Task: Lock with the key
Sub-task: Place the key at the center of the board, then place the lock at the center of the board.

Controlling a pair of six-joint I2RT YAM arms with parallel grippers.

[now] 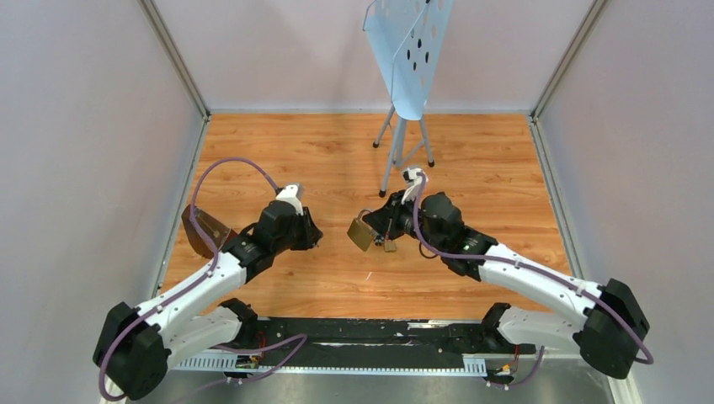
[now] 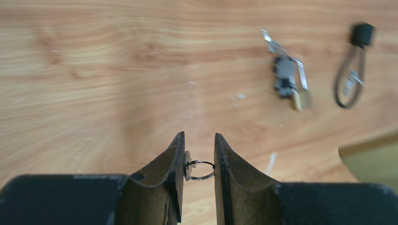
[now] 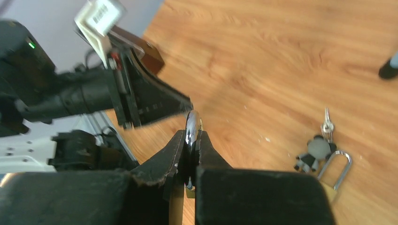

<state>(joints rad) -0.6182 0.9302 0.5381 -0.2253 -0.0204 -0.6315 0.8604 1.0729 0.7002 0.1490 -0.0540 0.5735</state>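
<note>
Two robot arms, left arm [image 1: 189, 295] and right arm [image 1: 522, 269]; two brass padlocks, large padlock [image 1: 362, 230] and small padlock [image 2: 302, 100]; one silver key [image 2: 187, 165]; one key bunch [image 3: 318, 149]; one blue stand [image 1: 410, 59].
</note>
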